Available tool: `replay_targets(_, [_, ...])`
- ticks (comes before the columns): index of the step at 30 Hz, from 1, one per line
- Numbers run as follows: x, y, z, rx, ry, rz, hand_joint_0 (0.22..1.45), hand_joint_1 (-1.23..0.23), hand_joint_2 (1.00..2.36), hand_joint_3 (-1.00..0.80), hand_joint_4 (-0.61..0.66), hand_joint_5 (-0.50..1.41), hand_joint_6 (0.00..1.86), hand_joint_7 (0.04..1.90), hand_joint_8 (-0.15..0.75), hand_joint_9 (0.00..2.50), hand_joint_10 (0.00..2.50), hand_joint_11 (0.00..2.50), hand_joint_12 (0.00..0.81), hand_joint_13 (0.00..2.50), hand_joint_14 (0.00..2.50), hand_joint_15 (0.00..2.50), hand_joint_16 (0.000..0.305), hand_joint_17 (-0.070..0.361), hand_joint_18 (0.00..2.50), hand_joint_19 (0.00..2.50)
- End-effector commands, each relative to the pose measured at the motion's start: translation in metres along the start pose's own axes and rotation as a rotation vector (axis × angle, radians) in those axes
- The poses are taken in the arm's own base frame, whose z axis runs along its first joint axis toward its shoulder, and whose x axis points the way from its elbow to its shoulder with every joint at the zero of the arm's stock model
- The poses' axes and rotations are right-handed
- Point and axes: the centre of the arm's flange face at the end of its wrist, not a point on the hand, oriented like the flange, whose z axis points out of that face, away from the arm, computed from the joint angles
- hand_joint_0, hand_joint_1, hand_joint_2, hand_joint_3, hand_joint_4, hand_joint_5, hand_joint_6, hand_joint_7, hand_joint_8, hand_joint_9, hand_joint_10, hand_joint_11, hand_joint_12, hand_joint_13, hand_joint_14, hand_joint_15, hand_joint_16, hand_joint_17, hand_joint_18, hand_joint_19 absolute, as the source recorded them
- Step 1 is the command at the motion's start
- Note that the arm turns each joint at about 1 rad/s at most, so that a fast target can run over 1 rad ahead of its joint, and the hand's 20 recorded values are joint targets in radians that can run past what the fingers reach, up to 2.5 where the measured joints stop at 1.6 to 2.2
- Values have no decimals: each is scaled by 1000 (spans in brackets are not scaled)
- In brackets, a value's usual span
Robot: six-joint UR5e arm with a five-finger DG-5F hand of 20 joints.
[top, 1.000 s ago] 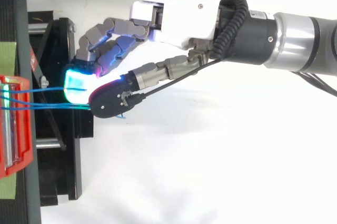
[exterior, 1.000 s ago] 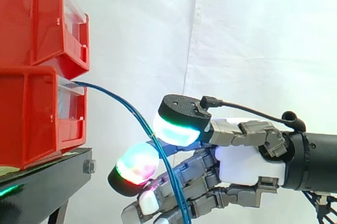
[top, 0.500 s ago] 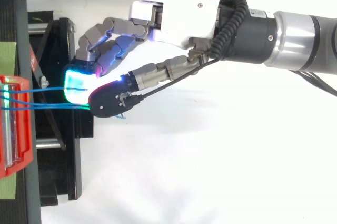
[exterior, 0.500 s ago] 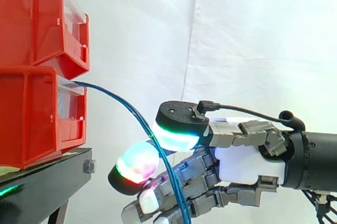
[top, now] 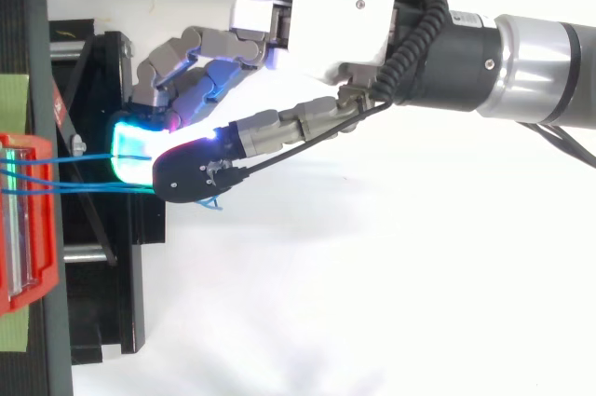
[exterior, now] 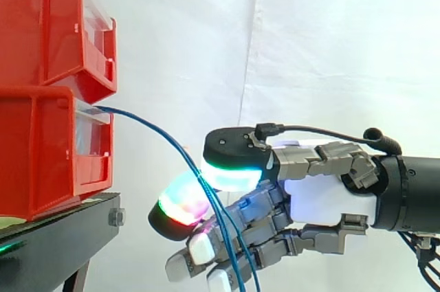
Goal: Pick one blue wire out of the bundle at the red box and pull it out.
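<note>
Side view: blue wires (exterior: pixel 155 130), red bins (exterior: pixel 41 141), blk stand (exterior: pixel 63 234)

The hand (exterior: pixel 328 199) pinches blue wires (exterior: pixel 158 132) trailing from the lower red bin (exterior: pixel 41 151).

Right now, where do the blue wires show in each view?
Side view: the blue wires arc from the lower red bin at left, down to lower centre, pinched by the hand.
Top view: they run level from the red bin at the left edge to the hand.
Shared landmark: the red bin.
</note>
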Motion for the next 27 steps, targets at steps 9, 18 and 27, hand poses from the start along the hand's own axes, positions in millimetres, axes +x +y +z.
replay_targets(9, [0, -1, -2, 15, 3, -6, 614, -676, 1012, -30, 207, -180, 958, 882, 433, 812, 11, 509, 466, 669, 8, 268, 60, 134, 734, 361])
replay_targets(18, [-1, 3, -3, 21, 15, -12, 617, -681, 1009, -2, 195, -173, 958, 912, 441, 839, 11, 512, 473, 681, 8, 272, 61, 138, 755, 353])
replay_targets(27, [-9, 18, -14, 80, 52, -72, 618, -681, 1007, 8, 189, -168, 956, 931, 447, 857, 11, 521, 480, 673, 8, 266, 62, 140, 761, 340])
